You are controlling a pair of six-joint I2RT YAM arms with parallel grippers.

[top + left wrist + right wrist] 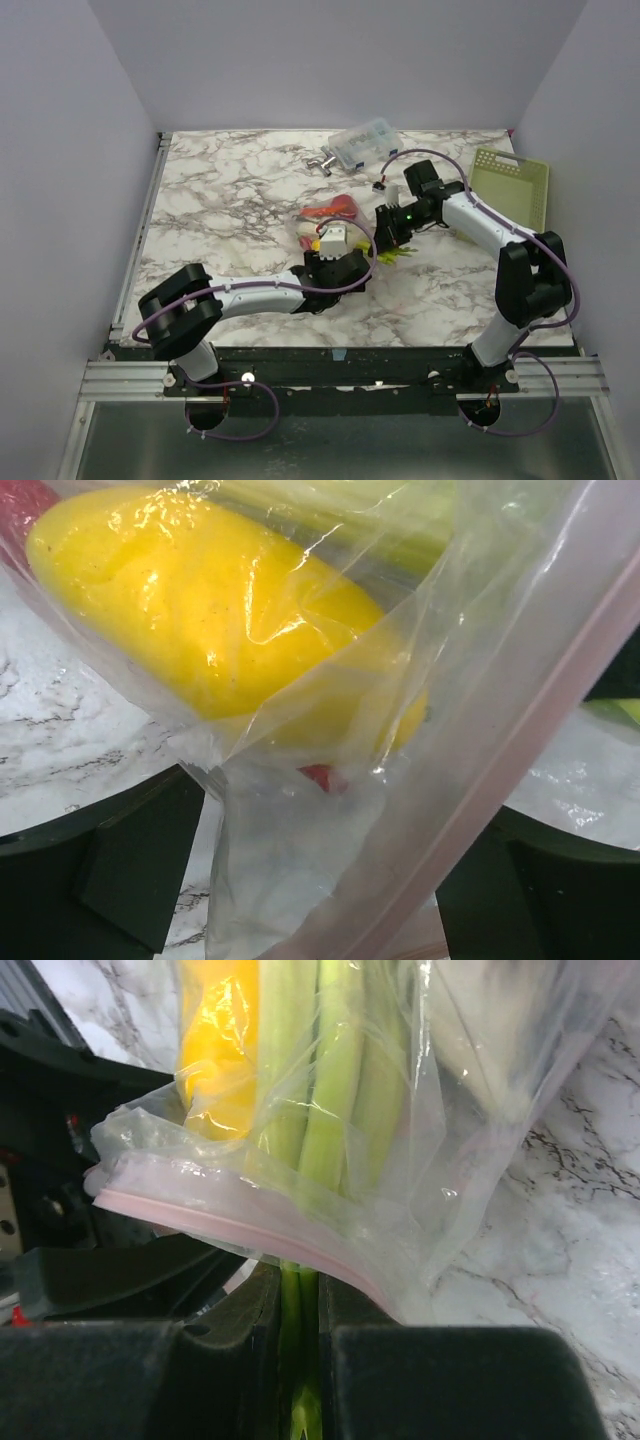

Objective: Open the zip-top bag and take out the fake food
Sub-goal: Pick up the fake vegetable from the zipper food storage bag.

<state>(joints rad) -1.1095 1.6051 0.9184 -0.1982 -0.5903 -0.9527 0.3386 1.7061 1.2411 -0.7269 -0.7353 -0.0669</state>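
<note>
Bag, top view: zip-top bag (pixel 322 228) lies at the middle of the marble table (pixel 220 200), with fake food (pixel 335 208) showing red and yellow through the film.
Arms, top view: left gripper (pixel 335 262) sits at the bag's lower edge. Right gripper (pixel 385 235) meets the bag from the right, and the tips of the pale green stalk (pixel 396 258) poke out just below it.
Surroundings, top view: green basket (pixel 512 185) at right, clear box (pixel 365 143) and metal fitting (pixel 320 162) near the top, all well apart from the bag.
Left pincer, left wrist view: fingers (pixel 130 865) stand wide apart at the lower corners. Loose film hangs between them, and nothing is pinched.
Contents, left wrist view: yellow lemon (pixel 210 620) fills the upper left, inside the bag. Pink zipper strip (pixel 520 730) runs diagonally from bottom centre to upper right, with a red piece (pixel 322 777) at centre.
Right pincer, right wrist view: jaws are drawn together on the stalk's end at bottom centre, just below the zipper strip. How wide the bag's mouth gapes cannot be told.
Step in hand: likely drawing the stalk out through the mouth.
Doing it well: the left pincer should probably close on film near the zipper to anchor the bag. The right should then pull straight along the stalk's length, slowly, or the bag may drag along and the lemon may crowd the mouth.
</note>
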